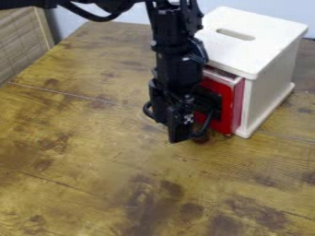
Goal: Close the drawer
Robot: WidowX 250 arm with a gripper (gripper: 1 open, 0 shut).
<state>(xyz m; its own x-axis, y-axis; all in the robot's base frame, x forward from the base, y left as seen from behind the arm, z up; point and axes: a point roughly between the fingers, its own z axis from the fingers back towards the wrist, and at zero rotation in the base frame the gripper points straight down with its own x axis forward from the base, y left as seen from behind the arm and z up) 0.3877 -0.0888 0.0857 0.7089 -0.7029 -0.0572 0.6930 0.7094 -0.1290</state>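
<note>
Where the drawer [227, 99] shows, no writing reads.

The tabletop [87, 147] was wood, grained and slightly glossy; towards two o'clock, the white cabinet [252, 41] looked smooth, matt and painted.

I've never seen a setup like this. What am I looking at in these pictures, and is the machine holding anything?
The black machine is a single robot arm, reaching in from the top. One fixed-looking camera gives the view, looking down at a wooden table from the front.

On the table, towards the right, stands a white cabinet with a slot in its top. Set into it is a drawer with a red front and a dark loop handle.

The arm's end, its pincer, hangs right at the drawer front, overlapping the handle in this view. It looks open; I can't see anything gripped.
</note>
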